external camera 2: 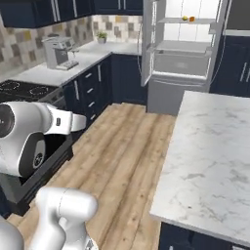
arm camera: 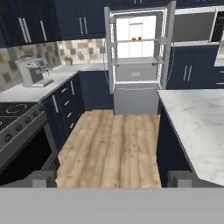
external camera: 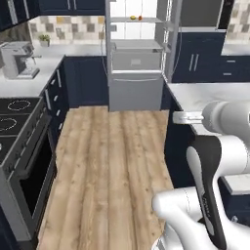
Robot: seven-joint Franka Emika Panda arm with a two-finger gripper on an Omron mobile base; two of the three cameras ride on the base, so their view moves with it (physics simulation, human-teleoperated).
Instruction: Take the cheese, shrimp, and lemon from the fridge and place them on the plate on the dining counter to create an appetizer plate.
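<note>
Here, gripper [arm camera: 112, 178]: jaws spread wide, nothing between them; the two dark finger tips [arm camera: 42, 178] stand at the bottom corners of the hand view, aimed down the kitchen aisle.
Fridge [arm camera: 138, 61]: far ahead of the gripper at the end of the aisle, doors swung open, white inside, grey shelves and a grey drawer below.
Lemon [arm camera: 134, 38]: small yellow spot on the upper fridge shelf, far ahead of the gripper and above its line of sight.
Orange item [arm camera: 140, 38]: just beside the lemon on the same shelf, on its right; too small to tell whether it is the cheese or the shrimp.
Dining surface [arm camera: 199, 127]: white grey-veined marble top on a navy base, close on the gripper's right and running forward toward the fridge.
Floor [arm camera: 111, 148]: light wood planks between the gripper and the fridge, with open planks all the way along.
Stove [arm camera: 17, 120]: black cooktop and oven front, close on the gripper's left.
Side surface [arm camera: 39, 87]: pale worktop beyond the stove on the left, backed by a checkered tile wall.
Coffee machine [arm camera: 31, 72]: grey, standing on that left worktop, ahead and to the left.
Potted plant [arm camera: 68, 60]: small green one farther back on the same worktop, near the corner.
Cabinets [arm camera: 52, 19]: navy, with pale bar handles, above and below the left worktop and to the right of the fridge.
</note>
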